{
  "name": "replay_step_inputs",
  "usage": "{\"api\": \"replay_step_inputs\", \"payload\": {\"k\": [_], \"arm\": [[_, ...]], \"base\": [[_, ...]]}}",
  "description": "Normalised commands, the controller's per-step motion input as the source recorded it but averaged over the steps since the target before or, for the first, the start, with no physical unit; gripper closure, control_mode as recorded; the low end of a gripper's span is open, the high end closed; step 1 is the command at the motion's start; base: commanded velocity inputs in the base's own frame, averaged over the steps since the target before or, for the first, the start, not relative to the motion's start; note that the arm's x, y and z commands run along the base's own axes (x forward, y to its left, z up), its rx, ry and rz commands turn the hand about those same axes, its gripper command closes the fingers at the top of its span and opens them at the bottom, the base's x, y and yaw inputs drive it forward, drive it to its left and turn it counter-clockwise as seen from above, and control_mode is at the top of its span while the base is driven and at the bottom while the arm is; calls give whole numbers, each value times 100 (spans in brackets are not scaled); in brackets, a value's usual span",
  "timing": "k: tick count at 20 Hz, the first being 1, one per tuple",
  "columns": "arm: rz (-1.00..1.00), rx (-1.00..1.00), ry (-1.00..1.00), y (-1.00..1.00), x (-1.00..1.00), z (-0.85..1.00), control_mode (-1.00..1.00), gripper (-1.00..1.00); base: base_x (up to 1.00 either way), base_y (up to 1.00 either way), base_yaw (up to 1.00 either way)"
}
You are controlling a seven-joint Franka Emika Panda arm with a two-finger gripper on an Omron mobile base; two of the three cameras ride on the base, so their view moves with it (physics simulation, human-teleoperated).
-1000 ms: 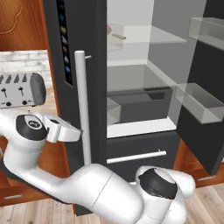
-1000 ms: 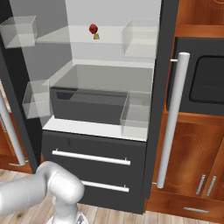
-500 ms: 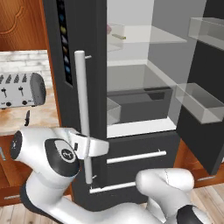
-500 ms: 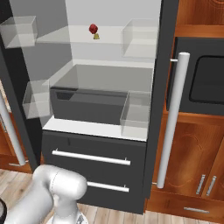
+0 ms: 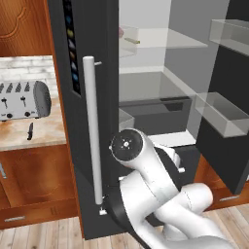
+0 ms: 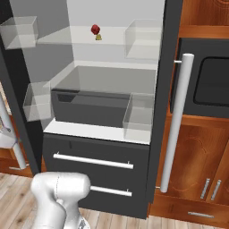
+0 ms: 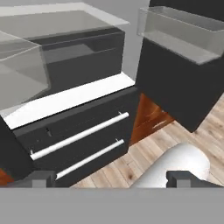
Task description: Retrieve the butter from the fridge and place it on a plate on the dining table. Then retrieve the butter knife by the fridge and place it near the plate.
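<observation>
Hand view is showing the gripper (image 7: 109, 179) with its tips spread wide, gripping nothing, aiming at the fridge's (image 7: 78, 131) two lower drawers. Right base view is showing the butter (image 6: 98, 37) lying on the upper shelf at 12 o'clock, just beside a small red item (image 6: 95, 29), well apart from the gripper. Both doors are standing open, leaving free room before the shelves. Door bins are looking empty. Left base view is showing the knife (image 5: 30, 131) lying on the counter at 9 o'clock, near a toaster (image 5: 22, 99).
</observation>
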Motion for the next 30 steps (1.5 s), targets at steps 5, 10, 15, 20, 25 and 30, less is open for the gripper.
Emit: {"api": "replay_step_inputs", "payload": {"k": [5, 10, 15, 20, 25, 30], "arm": [[20, 86, 1, -74, 22, 0, -100, -100], [21, 84, 9, -25, 26, 0, -100, -100], [21, 68, 15, 9, 28, 0, -100, -100], [3, 17, -4, 42, 37, -19, -100, -100], [1, 12, -5, 46, 37, -4, -100, -100], [3, 15, 0, 43, 36, -3, -100, -100]], "base": [[0, 0, 0], [0, 0, 0], [0, 0, 0], [0, 0, 0], [0, 0, 0], [0, 0, 0]]}}
